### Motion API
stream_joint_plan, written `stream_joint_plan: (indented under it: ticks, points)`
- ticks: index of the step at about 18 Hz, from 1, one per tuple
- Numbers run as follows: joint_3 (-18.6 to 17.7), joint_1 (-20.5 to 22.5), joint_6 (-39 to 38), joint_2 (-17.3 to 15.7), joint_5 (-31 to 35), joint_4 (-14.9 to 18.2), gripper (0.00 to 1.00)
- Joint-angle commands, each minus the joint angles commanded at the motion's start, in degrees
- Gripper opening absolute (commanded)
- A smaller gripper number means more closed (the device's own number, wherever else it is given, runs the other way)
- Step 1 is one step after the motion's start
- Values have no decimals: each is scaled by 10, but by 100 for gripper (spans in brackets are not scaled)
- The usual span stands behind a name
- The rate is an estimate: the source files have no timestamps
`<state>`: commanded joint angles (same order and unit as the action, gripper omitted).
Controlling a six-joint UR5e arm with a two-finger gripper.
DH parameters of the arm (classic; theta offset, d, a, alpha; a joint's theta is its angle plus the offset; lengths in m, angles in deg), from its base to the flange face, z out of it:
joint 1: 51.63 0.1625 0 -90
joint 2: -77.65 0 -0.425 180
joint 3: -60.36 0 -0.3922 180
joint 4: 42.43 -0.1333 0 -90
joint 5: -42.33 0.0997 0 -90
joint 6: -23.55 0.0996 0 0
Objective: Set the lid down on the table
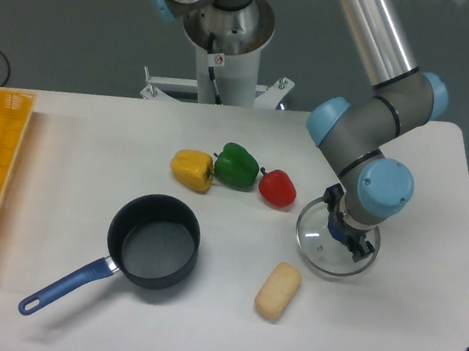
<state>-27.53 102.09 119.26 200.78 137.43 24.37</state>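
Item: glass pot lid [319,237]. Round, transparent, thin metal rim; the centre knob is hidden beneath the gripper [347,241].

Location: on or just above the white surface [420,335], at about 4 o'clock from the red bell pepper [277,188] and 1 o'clock from the pale bread roll [277,290]. Well apart from the saucepan [154,241], which stands open.

Handling, as judged: rigid, moderately heavy for its size, smooth and slippery on the glass, breakable if dropped or knocked against the rim. The knob is the only sound place to take hold; the rim is thin and gives poor purchase.

Orientation: disc lies roughly flat, dome upward, knob axis near vertical. Being round, it has no long axis in plan.

Jaws: pointed down over the lid's centre and apparently partly open around the knob, though the wrist blocks the view and contact cannot be confirmed. Whether the rim touches the surface all round is likewise uncertain.

Also present: yellow bell pepper [192,169], green bell pepper [237,165], yellow mesh tray [12,105] at the left edge.
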Motion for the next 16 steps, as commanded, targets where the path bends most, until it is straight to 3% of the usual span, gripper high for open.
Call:
stream_joint_plan:
  ticks: [16]
  points:
    - [0,-2,-2,7,0,-15,60]
